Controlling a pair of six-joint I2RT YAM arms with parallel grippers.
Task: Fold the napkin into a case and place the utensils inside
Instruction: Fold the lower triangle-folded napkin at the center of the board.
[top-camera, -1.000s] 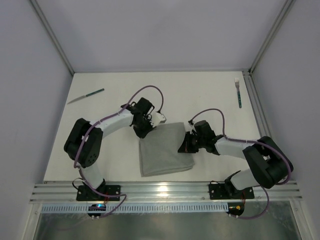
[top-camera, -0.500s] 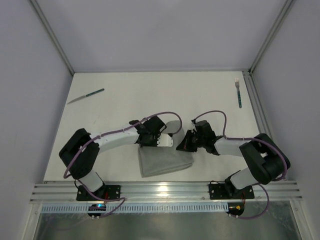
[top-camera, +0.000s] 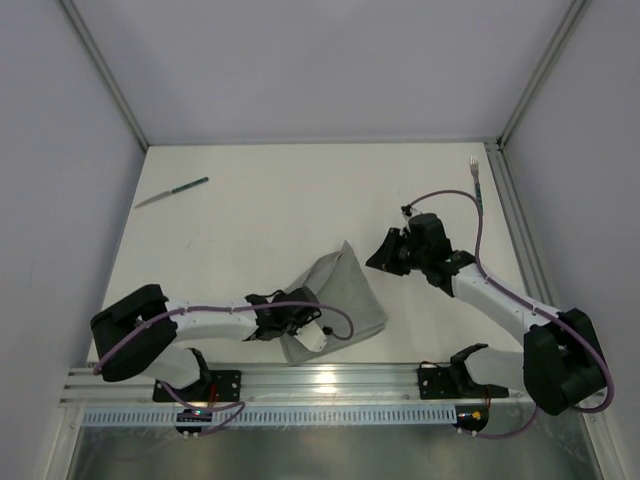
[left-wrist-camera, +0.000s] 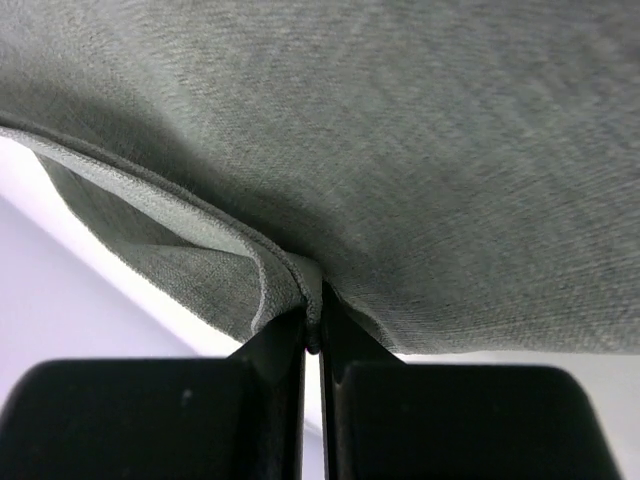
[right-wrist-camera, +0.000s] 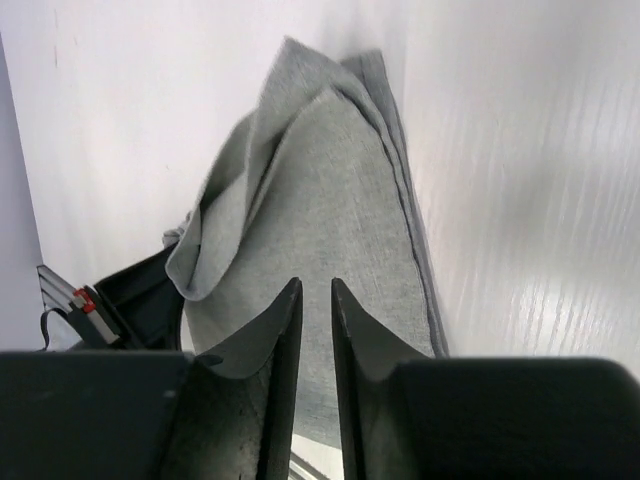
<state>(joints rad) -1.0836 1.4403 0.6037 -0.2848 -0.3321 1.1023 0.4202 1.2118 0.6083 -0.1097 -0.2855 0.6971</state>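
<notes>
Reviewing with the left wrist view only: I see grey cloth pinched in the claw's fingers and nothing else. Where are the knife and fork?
Observer: Neither is in the cloth. The knife lies at the far left of the table, the fork at the far right.
Operator: And the right claw?
Observer: The right claw is off the napkin, beside its far right side, jaws slightly apart and holding nothing.
Operator: Is the napkin a flat case?
Observer: No. It lies rumpled, with loose folds, and the left claw grips its near edge.

Napkin (left-wrist-camera: 400, 150) cut off by left wrist view's edges, fork (top-camera: 475, 165) handle partly behind purple cable (top-camera: 440, 194)
</notes>
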